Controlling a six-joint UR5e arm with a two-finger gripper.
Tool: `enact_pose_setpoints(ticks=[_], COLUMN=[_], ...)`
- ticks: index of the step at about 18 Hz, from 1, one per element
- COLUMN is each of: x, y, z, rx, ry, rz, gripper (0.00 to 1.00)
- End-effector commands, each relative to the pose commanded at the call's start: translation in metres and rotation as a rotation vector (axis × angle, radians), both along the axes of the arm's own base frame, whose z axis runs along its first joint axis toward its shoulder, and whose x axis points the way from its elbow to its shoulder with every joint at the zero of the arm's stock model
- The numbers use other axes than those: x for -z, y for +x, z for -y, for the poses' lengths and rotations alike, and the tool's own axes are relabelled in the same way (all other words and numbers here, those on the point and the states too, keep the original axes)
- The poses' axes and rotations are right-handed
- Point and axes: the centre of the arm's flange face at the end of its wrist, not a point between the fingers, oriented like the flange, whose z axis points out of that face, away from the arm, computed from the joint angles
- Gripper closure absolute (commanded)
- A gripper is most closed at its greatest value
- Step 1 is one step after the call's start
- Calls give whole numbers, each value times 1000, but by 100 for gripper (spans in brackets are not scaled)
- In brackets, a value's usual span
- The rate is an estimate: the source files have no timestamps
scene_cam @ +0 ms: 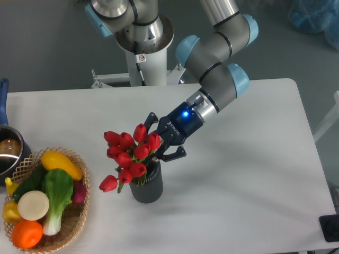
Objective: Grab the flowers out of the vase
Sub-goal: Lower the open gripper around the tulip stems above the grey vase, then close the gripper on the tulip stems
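- Right now the black two-finger gripper point(157, 142) w/ a blue light on its body sits at the right side of the bunch of red tulip buds w/ green stems point(127, 156), fingers closed in around the bunch's right edge, touching the buds.
- Whether the stems are truly pinched can't be told; the buds hide the fingertips.
- Tulip bunch stands in the small dark grey ribbed cylindrical vase point(146, 185), stems in its mouth, one bud drooping low on the left.
- Vase is upright on the white table point(254, 174), near the table's middle, a bit toward the front edge.
- Grey-and-light-blue robot arm point(214, 58) reaches in from the back edge, angled down-left toward the bunch.
- Wicker basket of colourful vegetables point(45, 203) sits at the front-left corner, well apart from the vase.
- Metal pot w/ blue handle point(6, 143) is at the left edge, just behind the basket, partly cut off.
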Motion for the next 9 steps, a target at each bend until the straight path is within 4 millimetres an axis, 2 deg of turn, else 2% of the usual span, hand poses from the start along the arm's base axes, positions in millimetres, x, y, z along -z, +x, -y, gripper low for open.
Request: enact_pose_setpoints(ticks=[3,9], x=[-2,-4], y=[-2,-6], z=[0,3], rx=[-2,-16], ry=[1,-2], rz=[-3,7], gripper=[90,91])
